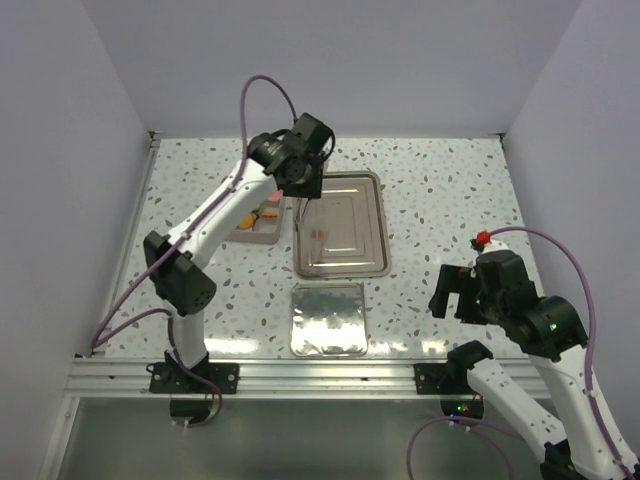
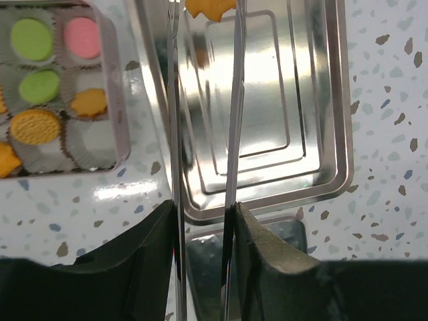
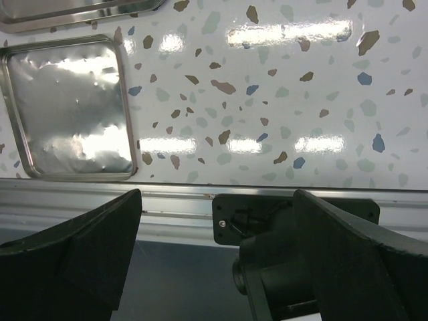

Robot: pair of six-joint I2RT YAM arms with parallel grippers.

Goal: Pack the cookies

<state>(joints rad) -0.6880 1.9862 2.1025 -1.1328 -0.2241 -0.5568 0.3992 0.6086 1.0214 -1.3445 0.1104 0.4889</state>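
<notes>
Inside box [image 2: 122,100]: grn, pink, orng cookies [image 2: 35,126]

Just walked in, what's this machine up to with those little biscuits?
The left end effector is clamped on a pair of long metal tongs, and the tongs pinch an orange cookie at their tips, over the shiny metal tray. Beside the tray sits a box with more cookies, green, pink and orange, in paper cups. The right end effector is open and holds nothing, down by the near edge of the table.
</notes>
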